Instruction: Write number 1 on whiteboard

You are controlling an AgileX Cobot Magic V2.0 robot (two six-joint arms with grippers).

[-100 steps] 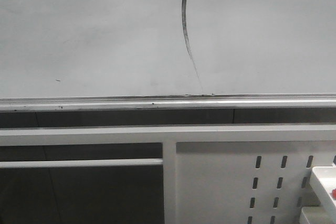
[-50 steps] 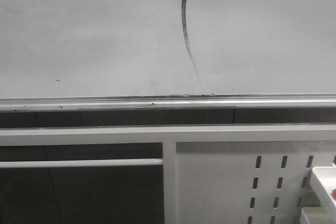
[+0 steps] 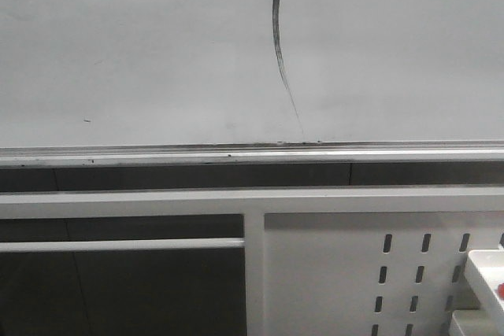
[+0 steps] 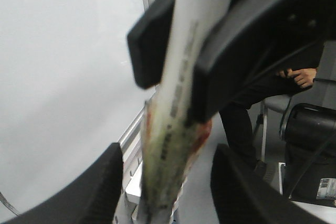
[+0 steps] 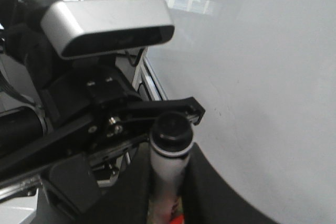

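The number 1 [image 3: 278,45], a tapering black stroke, is showing on the whiteboard [image 3: 142,45] above its rail. Both pincers are clamping one marker [image 5: 169,153]: the right pincer [image 5: 165,203] and left pincer [image 4: 163,192]. Lifting straight off avoids smudging.
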